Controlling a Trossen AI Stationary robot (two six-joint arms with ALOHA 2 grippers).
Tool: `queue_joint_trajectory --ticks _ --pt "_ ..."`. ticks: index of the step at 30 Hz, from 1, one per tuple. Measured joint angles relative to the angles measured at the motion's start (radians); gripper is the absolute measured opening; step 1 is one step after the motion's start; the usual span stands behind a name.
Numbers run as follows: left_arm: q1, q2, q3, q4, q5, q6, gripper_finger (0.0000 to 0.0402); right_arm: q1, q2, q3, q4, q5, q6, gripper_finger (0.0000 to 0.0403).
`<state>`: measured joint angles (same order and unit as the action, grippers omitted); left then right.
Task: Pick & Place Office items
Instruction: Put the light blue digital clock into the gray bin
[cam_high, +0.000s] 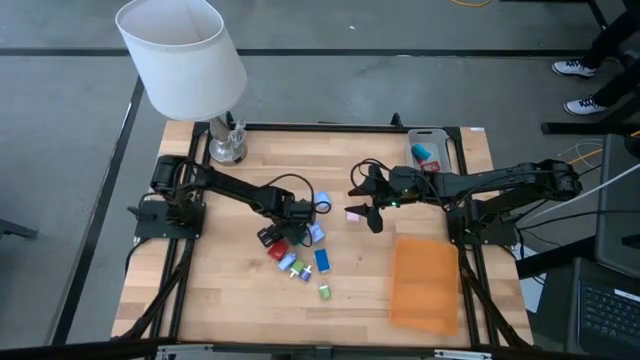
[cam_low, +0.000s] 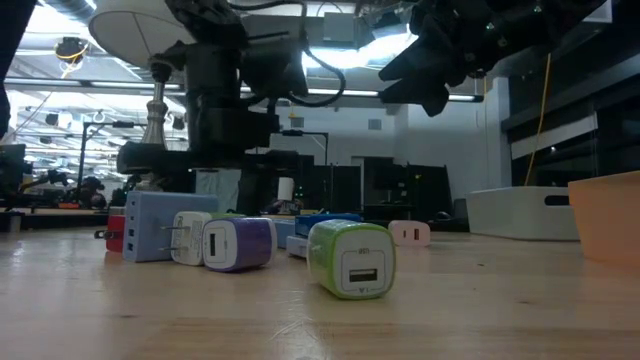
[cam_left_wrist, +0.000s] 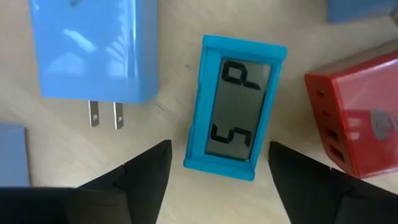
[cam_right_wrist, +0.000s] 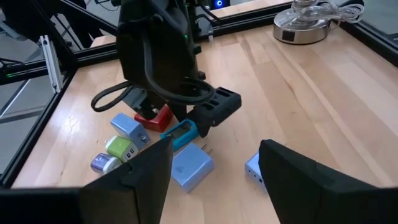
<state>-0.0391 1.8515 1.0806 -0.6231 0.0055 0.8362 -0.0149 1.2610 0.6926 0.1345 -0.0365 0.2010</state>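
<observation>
The office items lie clustered on the wooden table (cam_high: 230, 290). They include a teal rectangular piece with a small display (cam_left_wrist: 236, 106), a blue plug-in square (cam_left_wrist: 93, 50), a red block (cam_left_wrist: 354, 112), and green (cam_low: 350, 258) and purple (cam_low: 235, 243) pieces. My left gripper (cam_left_wrist: 219, 145) points down over the cluster (cam_high: 300, 250), open, with a finger on each side of the teal piece's end and a gap showing at each. My right gripper (cam_high: 366, 198) hangs open above the table, close to a pink piece (cam_high: 354, 213).
A grey tray (cam_high: 432, 150) at the far right edge holds a teal and a red piece. An orange sheet (cam_high: 425, 282) lies near right. A white-shaded lamp (cam_high: 185, 55) stands at the far left corner. Bare wood lies near left.
</observation>
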Motion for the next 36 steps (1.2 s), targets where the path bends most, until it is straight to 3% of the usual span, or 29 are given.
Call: queue_joint_trajectory --ticks 11,18,24,31,36 --pt "0.0 0.002 0.0 0.014 0.058 -0.078 0.0152 0.0 0.0 0.0 0.0 -0.009 -0.014 0.0236" --pt "0.012 -0.029 -0.006 0.007 0.008 -0.189 0.015 0.0 0.0 0.0 0.031 -0.008 -0.027 0.0236" --pt "0.046 -0.149 -0.005 -0.01 -0.126 -0.273 0.015 0.0 -0.004 0.0 0.11 0.0 -0.057 0.0236" --pt "0.068 -0.325 -0.005 0.006 -0.314 -0.333 0.015 0.0 -0.004 0.0 0.137 0.163 -0.079 0.0236" --pt "0.067 -0.42 -0.004 0.073 -0.579 -0.335 0.015 -0.003 -0.004 0.0 0.255 0.179 -0.032 0.0236"
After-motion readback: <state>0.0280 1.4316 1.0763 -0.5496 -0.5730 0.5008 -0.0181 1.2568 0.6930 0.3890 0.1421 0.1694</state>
